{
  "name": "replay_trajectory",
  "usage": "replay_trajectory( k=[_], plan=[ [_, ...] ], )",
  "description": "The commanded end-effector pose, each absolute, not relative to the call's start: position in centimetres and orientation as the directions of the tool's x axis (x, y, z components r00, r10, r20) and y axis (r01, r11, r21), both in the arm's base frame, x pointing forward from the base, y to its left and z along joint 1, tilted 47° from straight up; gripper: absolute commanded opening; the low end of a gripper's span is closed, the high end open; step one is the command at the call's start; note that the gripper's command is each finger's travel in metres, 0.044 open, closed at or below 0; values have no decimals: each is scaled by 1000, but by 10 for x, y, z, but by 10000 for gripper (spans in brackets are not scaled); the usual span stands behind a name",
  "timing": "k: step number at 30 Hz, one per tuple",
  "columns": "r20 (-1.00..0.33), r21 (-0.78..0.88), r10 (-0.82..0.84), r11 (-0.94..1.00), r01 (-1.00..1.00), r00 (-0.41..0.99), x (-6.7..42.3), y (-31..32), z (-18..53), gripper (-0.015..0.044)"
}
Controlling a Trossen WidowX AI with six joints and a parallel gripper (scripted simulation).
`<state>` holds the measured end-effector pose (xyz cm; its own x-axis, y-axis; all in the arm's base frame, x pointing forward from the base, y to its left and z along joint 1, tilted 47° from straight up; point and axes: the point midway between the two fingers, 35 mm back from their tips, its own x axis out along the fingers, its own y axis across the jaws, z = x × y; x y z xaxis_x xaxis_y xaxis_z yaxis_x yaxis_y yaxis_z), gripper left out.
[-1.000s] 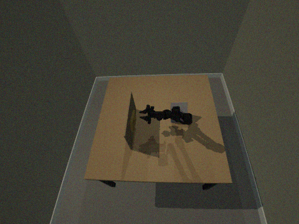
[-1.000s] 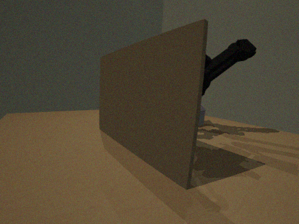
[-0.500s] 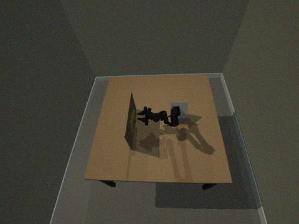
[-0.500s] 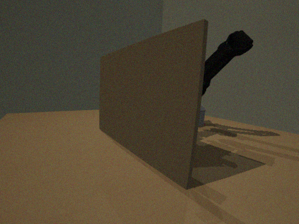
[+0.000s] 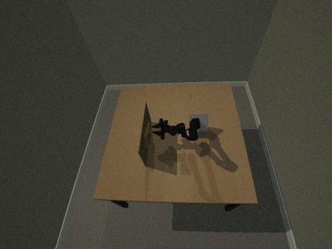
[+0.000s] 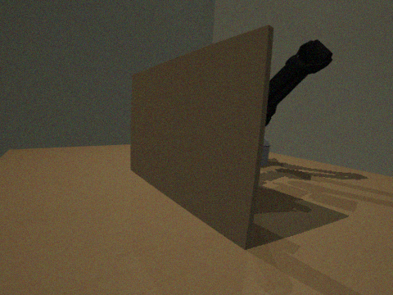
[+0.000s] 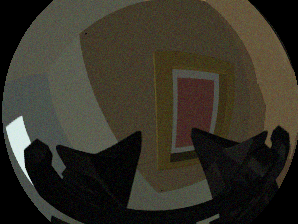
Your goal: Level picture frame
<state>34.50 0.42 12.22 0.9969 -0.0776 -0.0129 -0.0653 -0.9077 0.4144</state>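
Note:
The picture frame [image 5: 148, 136] [image 7: 162, 110], with a gold border, pale inner mat and red picture, hangs on the brown upright panel [image 6: 196, 135] [image 7: 120, 75]. In the exterior view the panel hides it. My gripper [image 5: 152, 129] [image 7: 167, 134] is open and empty. It points at the panel, with its fingertips a short way in front of the frame. In the wrist view the right finger overlaps the frame's lower right part and the left finger stands left of it. A dark band lies along the frame's lower border. The screw is hidden. I cannot tell the frame's tilt from these slanted views.
The panel stands on the wooden table [image 5: 173, 100] [image 6: 74, 213]. A pale block [image 5: 204, 119] [image 6: 265, 153] sits at the arm's base. The arm's and panel's shadows fall across the table. Pale edging [image 5: 176, 83] runs behind the table.

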Motion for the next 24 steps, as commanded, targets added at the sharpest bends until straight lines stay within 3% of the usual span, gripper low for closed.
replay_trajectory(
  k=[1,24],
  plan=[
    [-14,409,-85,-910,-72,996,348,3,122,260],
    [-11,409,-85,-910,-73,996,384,0,122,260]
  ],
)
